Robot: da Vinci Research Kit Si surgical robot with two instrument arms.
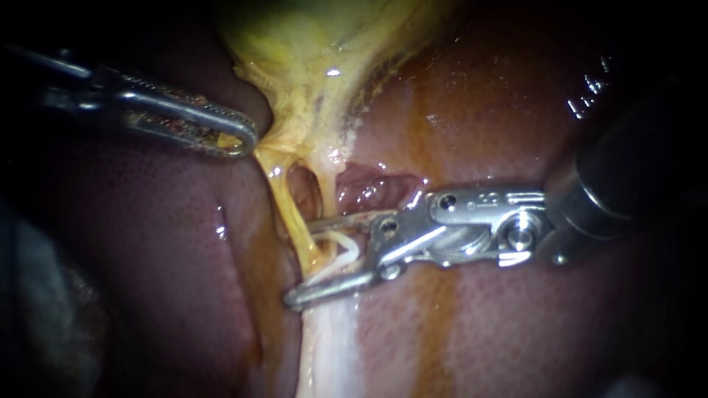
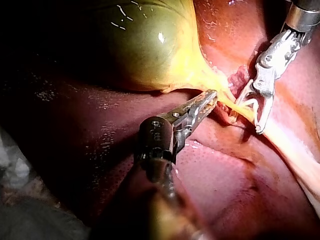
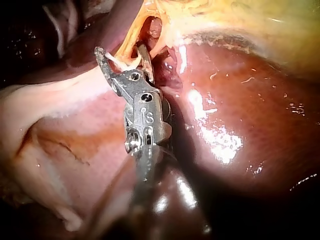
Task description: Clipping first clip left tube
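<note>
Clip in jaws of right instrument astride left tube, over liver; left instrument jaws tight on gallbladder.

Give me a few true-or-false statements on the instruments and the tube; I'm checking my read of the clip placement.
1. The right instrument carries a white clip in its jaws. True.
2. The clip is closed flat on the left tube. False: it stands open, with the tube between the jaws.
3. The left instrument hangs free of tissue. False: its jaws grip the gallbladder at its narrow end.
4. The liver lies beneath the right instrument. True.
</note>
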